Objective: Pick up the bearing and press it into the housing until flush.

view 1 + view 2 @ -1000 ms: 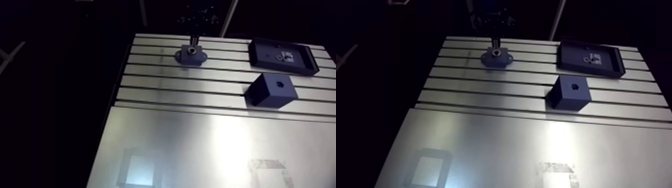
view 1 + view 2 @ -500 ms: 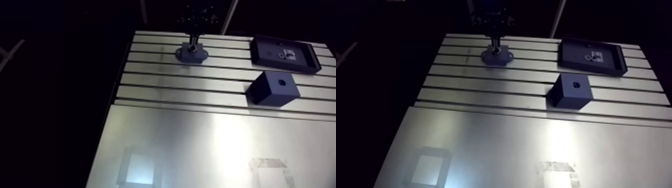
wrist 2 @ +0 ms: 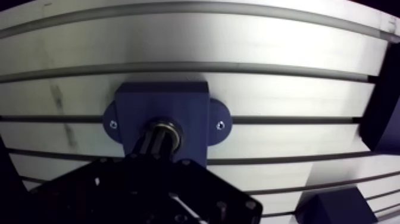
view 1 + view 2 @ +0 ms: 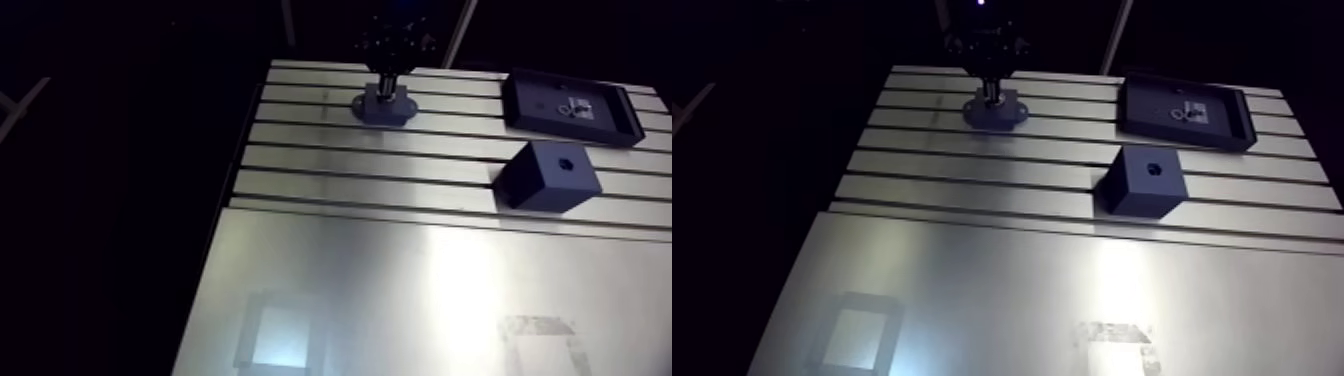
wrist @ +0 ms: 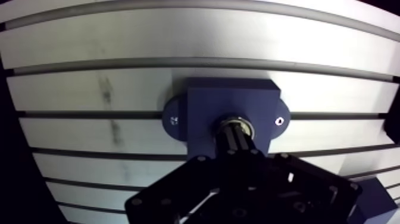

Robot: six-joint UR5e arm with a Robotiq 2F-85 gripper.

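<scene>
The dark blue flanged housing [image 5: 232,104] sits on the slotted table at its far end, also seen in the arm view as the housing [image 4: 383,105]. The metal bearing [image 5: 245,124] shows as a bright ring in the housing's bore. My gripper [image 5: 236,134] comes straight down on it, fingers shut together into one narrow column, with the tips resting on the ring's middle. Most of the bearing is hidden under the tips, so I cannot tell how deep it sits. In the arm view the gripper [image 4: 990,92] stands upright on the housing.
A dark blue block [image 4: 547,175] with a hole on top stands to the right on the slotted table [image 4: 330,165]. A black tray [image 4: 568,105] with small metal parts sits at the back right. A smooth metal plate [image 4: 400,290] covers the near half.
The gripper has come down from just above the housing onto the bearing in its bore. The bearing ring, plainly visible earlier in the arm view, is now covered.
</scene>
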